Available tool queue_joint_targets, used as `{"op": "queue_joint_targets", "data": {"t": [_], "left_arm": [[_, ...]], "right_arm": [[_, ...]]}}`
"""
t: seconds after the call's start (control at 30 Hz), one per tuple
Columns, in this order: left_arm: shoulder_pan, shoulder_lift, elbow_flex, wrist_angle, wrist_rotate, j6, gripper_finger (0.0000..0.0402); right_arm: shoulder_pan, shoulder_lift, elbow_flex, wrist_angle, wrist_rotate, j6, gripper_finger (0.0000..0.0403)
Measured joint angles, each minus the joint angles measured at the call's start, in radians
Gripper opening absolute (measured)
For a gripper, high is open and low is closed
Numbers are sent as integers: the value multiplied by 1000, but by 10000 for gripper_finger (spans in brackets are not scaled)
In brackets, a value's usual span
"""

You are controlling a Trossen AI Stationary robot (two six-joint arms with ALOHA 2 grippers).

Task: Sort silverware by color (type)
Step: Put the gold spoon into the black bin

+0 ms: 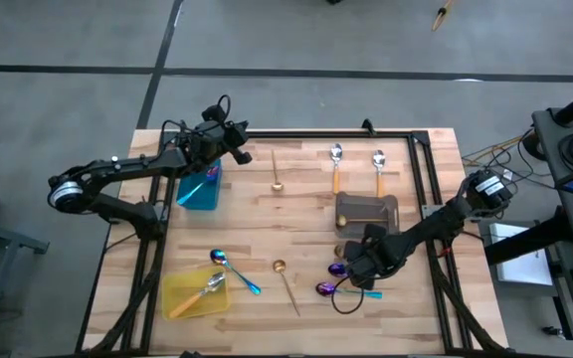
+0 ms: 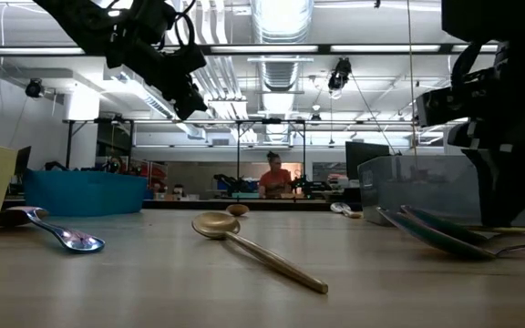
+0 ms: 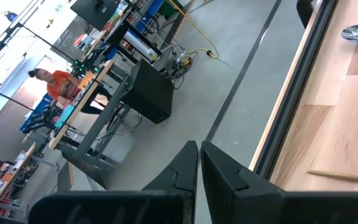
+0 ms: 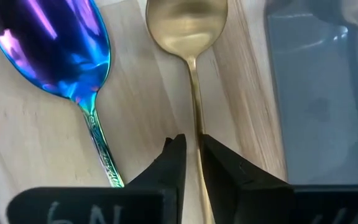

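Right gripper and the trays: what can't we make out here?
- Gold spoon: right wrist view, handle runs under the right gripper; whether it is gripped is unclear.
- Gold spoon, high view: covered by the right gripper.
- Teal tray: high view, contents too small to tell; left gripper hangs near its corner.
- Grey tray: low view, its wall hides what lies inside.

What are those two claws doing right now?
Left gripper: shut, empty, above the teal tray.
Right gripper: slightly open over a gold spoon's handle beside the grey tray.
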Motion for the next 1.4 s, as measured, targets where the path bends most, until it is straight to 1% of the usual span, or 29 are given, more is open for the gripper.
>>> {"op": "queue_joint_targets", "data": {"t": [0.13, 0.27, 0.4, 0.53, 0.83, 1.1, 1.2, 1.4], "left_arm": [[0, 0, 0, 0, 0, 0, 4], [0, 0, 0, 0, 0, 0, 4], [0, 0, 0, 0, 1, 0, 4], [0, 0, 0, 0, 0, 2, 4], [0, 0, 0, -1, 1, 3, 4], [0, 0, 0, -2, 8, 3, 4], [0, 0, 0, -2, 34, 3, 4], [-1, 0, 0, -2, 43, 3, 4]], "right_arm": [[0, 0, -4, 4, -1, 46, 74], [0, 0, -8, 3, 7, 48, 103], [0, 1, -12, 2, 26, 49, 116], [0, 1, -13, 8, 13, 48, 115], [0, 1, 31, -35, -28, 37, 87], [0, 0, 59, -64, -14, 27, 72], [0, 7, 54, -64, -1, 24, 74], [0, 54, 53, -62, 46, 20, 79]]}}
